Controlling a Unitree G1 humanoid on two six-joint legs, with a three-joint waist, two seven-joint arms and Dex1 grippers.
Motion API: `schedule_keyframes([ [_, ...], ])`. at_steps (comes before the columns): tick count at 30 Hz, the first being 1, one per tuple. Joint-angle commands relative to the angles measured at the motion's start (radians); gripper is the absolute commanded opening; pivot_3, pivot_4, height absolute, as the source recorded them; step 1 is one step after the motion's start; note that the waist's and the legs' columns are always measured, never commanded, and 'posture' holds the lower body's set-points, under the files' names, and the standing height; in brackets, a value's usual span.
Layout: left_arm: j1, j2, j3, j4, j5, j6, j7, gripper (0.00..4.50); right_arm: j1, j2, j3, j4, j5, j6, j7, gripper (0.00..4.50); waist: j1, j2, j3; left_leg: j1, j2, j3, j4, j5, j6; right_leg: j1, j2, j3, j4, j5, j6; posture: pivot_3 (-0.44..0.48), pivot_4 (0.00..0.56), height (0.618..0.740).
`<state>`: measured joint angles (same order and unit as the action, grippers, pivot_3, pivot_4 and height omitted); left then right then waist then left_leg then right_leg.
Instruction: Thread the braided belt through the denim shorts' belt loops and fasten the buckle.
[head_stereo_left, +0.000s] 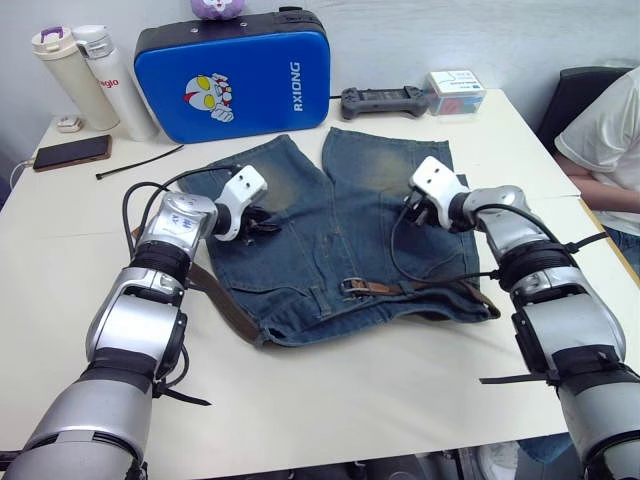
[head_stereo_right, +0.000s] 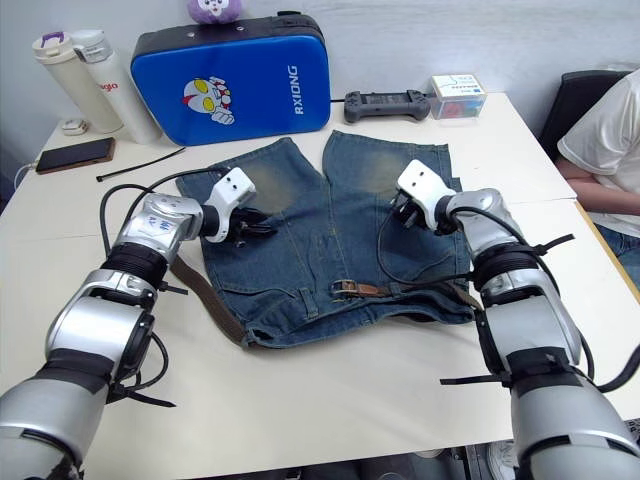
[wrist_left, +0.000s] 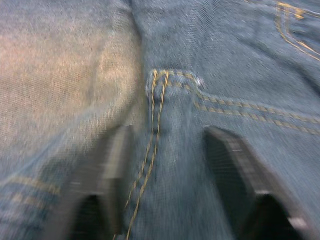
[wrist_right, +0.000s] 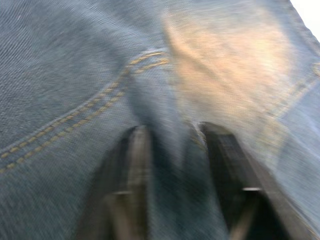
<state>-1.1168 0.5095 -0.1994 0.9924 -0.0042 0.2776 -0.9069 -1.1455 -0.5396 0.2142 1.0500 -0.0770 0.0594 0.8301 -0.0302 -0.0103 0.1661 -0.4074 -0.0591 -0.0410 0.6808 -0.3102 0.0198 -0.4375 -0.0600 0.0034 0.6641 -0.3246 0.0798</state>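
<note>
The denim shorts (head_stereo_left: 340, 230) lie flat on the white table (head_stereo_left: 330, 390), waistband toward me. The braided belt (head_stereo_left: 430, 288) runs along the waistband, and its brown tail (head_stereo_left: 222, 308) curls out past the shorts' left side. The silver buckle (head_stereo_left: 352, 286) rests at the middle of the waistband. The belt loops are too small to pick out. My left gripper (head_stereo_left: 262, 222) hovers low over the left leg, open, with its fingers (wrist_left: 107, 170) either side of a stitched seam. My right gripper (head_stereo_left: 415, 212) is on the right leg, open, its fingers (wrist_right: 225, 165) straddling a ridge of denim.
A blue padded case (head_stereo_left: 233, 75) stands at the back, with two bottles (head_stereo_left: 75, 75) and a phone (head_stereo_left: 71, 152) to its left. A black cable tie (head_stereo_left: 140, 162), a game controller (head_stereo_left: 383, 100) and a small box (head_stereo_left: 455, 92) lie nearby. A person (head_stereo_left: 610, 140) sits at the right.
</note>
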Motion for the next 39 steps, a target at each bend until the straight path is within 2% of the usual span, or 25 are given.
schedule_keyframes([
  [1,0.047,0.091,0.051,-0.237,-0.069,0.132,-0.151,4.21,-0.006,-0.052,-0.058,-0.207,0.072,0.118,0.145,3.6,-0.003,0.002,0.001,-0.001,0.0,0.0,0.0,0.0,0.0,-0.001,0.0,0.0,0.0,0.0,0.0,0.0,0.15,0.74],
  [2,0.071,0.122,0.067,-0.315,-0.095,0.18,-0.186,4.5,0.02,-0.068,-0.06,-0.291,0.094,0.17,0.195,4.22,-0.004,0.002,0.001,-0.002,0.0,0.0,0.0,0.0,0.0,-0.003,0.0,0.001,0.001,0.0,0.0,0.0,0.15,0.74],
  [3,0.09,0.142,0.08,-0.374,-0.113,0.217,-0.207,4.5,0.041,-0.08,-0.062,-0.354,0.109,0.21,0.227,4.43,-0.004,0.002,0.001,-0.002,0.0,0.0,0.0,0.0,0.0,-0.003,0.0,0.001,0.001,0.0,0.0,0.0,0.15,0.74],
  [7,0.21,0.27,0.133,-0.689,-0.227,0.402,-0.315,4.5,0.191,-0.114,-0.063,-0.766,0.23,0.413,0.341,4.43,-0.004,0.002,0.001,-0.003,0.002,0.0,0.0,-0.001,-0.001,-0.006,0.001,0.001,0.004,0.0,0.0,0.0,0.15,0.74],
  [11,0.36,0.397,0.132,-0.927,-0.3,0.487,-0.411,4.5,0.323,-0.128,-0.005,-1.122,0.349,0.654,0.399,4.43,0.003,0.003,0.002,-0.003,0.001,0.0,0.001,-0.001,-0.001,-0.006,0.001,0.002,0.006,0.0,0.0,0.0,0.15,0.74],
  [15,0.482,0.489,0.13,-1.075,-0.344,0.519,-0.461,4.5,0.383,-0.103,0.059,-1.318,0.416,0.792,0.375,4.43,0.005,0.003,0.002,-0.003,0.001,-0.001,0.002,-0.001,-0.001,-0.005,0.001,0.003,0.006,0.0,-0.001,0.0,0.15,0.74],
  [17,0.508,0.505,0.136,-1.106,-0.358,0.526,-0.46,4.5,0.388,-0.086,0.068,-1.342,0.42,0.808,0.342,3.89,0.012,0.003,0.002,-0.003,0.001,-0.001,0.002,-0.001,-0.001,-0.005,0.0,0.003,0.005,0.0,-0.001,0.0,0.15,0.74],
  [19,0.543,0.509,0.137,-1.147,-0.371,0.534,-0.446,4.5,0.404,-0.06,0.096,-1.367,0.423,0.807,0.319,3.09,0.022,0.003,0.002,-0.003,0.0,-0.001,0.002,-0.001,-0.001,-0.004,0.0,0.003,0.004,0.0,-0.001,0.0,0.15,0.74],
  [20,0.557,0.509,0.138,-1.166,-0.382,0.545,-0.44,3.96,0.409,-0.044,0.106,-1.373,0.424,0.805,0.303,2.6,0.025,0.003,0.002,-0.002,0.0,-0.001,0.002,-0.001,0.0,-0.004,0.0,0.003,0.004,0.0,-0.001,0.0,0.15,0.74],
  [21,0.569,0.509,0.142,-1.185,-0.39,0.553,-0.431,3.67,0.413,-0.029,0.114,-1.379,0.425,0.804,0.289,2.06,0.027,0.003,0.002,-0.002,0.0,-0.001,0.002,-0.001,0.0,-0.003,0.0,0.003,0.004,0.0,-0.001,0.0,0.15,0.74],
  [25,0.577,0.505,0.164,-1.228,-0.451,0.623,-0.411,1.97,0.415,0.002,0.143,-1.382,0.408,0.796,0.243,0.16,0.028,0.003,0.002,-0.001,0.0,-0.001,0.002,-0.002,0.0,-0.003,0.0,0.003,0.005,-0.001,-0.001,0.0,0.15,0.74],
  [26,0.575,0.503,0.168,-1.233,-0.462,0.633,-0.402,1.38,0.413,0.003,0.146,-1.383,0.41,0.797,0.237,0.0,0.028,0.003,0.002,-0.001,0.0,-0.001,0.002,-0.002,0.0,-0.003,0.0,0.003,0.005,0.0,-0.001,0.0,0.15,0.74],
  [28,0.572,0.501,0.17,-1.238,-0.478,0.645,-0.389,0.39,0.412,0.003,0.149,-1.386,0.418,0.804,0.229,0.0,0.027,0.003,0.002,-0.001,0.0,-0.001,0.002,-0.002,0.0,-0.003,0.0,0.003,0.005,0.0,-0.001,0.0,0.15,0.74],
  [29,0.571,0.501,0.169,-1.239,-0.483,0.648,-0.383,0.06,0.413,0.002,0.15,-1.389,0.422,0.809,0.226,0.0,0.027,0.003,0.002,-0.001,0.0,-0.001,0.002,-0.002,0.0,-0.003,0.0,0.003,0.005,-0.001,-0.001,0.0,0.15,0.74],
  [33,0.556,0.483,0.139,-1.241,-0.487,0.638,-0.362,0.06,0.429,-0.043,0.161,-1.413,0.426,0.819,0.237,0.0,0.027,0.003,0.002,-0.001,0.0,-0.001,0.002,-0.002,0.0,-0.003,0.0,0.003,0.005,-0.001,-0.001,0.0,0.15,0.74],
  [39,0.529,0.406,0.058,-1.266,-0.49,0.626,-0.349,0.06,0.476,-0.094,0.172,-1.451,0.456,0.813,0.26,0.0,0.029,0.003,0.002,-0.001,0.0,-0.001,0.002,-0.002,0.0,-0.001,0.0,0.003,0.003,0.0,-0.001,0.0,0.15,0.74],
])
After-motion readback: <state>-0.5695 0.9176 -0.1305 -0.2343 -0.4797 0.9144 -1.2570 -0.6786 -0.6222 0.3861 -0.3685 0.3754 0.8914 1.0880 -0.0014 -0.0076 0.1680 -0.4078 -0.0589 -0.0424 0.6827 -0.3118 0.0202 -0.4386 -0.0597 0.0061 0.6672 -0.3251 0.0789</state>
